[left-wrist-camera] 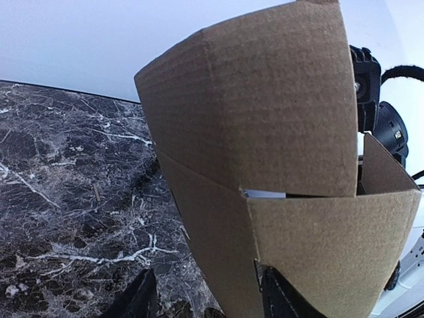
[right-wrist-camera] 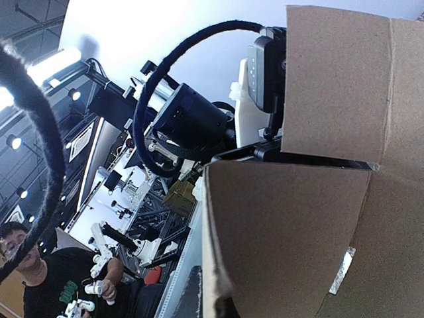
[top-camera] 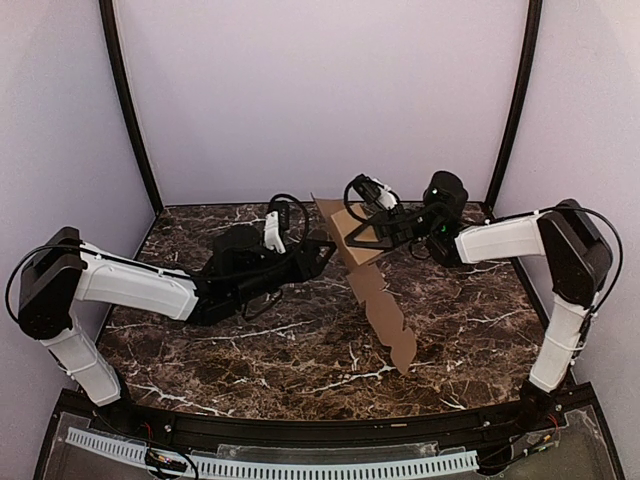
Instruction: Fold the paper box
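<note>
At the centre of the top view, the box [top-camera: 372, 280] stands half formed. Its upper panels are raised between both arms, and a long strip of tabs trails to the worktop [top-camera: 200, 350] at lower right. The right tool [top-camera: 368, 236] is pressed together on an upper panel. The left tool [top-camera: 326, 250] is spread, one finger clear of the cardboard. We judge the board light, stiff across panels and weak at creases. We would grip flat panels close to a fold.

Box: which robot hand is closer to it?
Right. The right gripper reaches in from the right and has its jaws shut on the box. The left gripper is at the box's left edge, jaws open, with a corner between them.
</note>
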